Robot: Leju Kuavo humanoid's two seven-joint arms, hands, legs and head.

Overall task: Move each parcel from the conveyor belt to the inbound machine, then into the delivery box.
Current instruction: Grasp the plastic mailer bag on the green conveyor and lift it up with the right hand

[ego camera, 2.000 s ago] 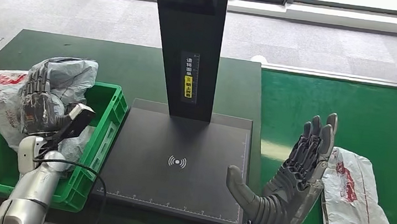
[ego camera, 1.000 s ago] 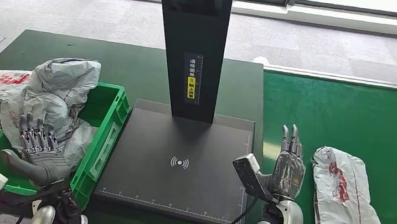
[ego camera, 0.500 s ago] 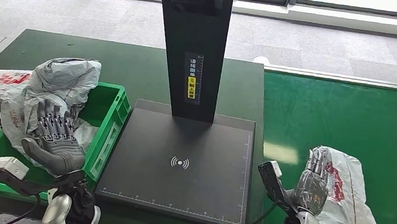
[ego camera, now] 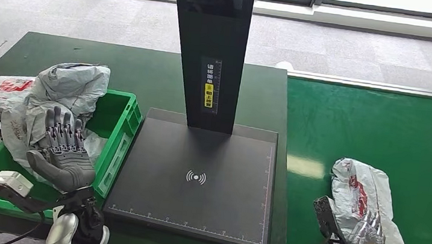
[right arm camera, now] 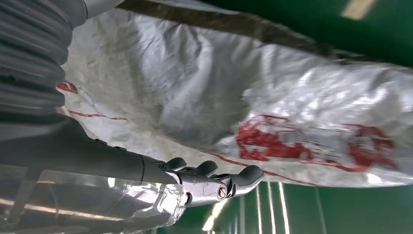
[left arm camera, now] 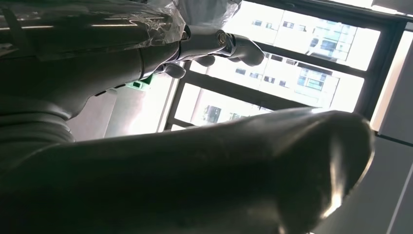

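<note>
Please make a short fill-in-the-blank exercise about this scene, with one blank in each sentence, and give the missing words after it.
1. The white parcel with red print lies on the green ____.
2. The right robot hand rests on the ____.
3. The grey bags lie in a ____ crate.
4. The left robot hand, holding nothing, hovers over the ____.

Missing words: belt; parcel; green; crate

Left hand point(ego camera: 64, 157) has a grey palm, thick grey thumb and darker ribbed fingers; a white-and-black camera block sits by its silver wrist. Right hand point(ego camera: 369, 235) looks glossy grey.
</note>
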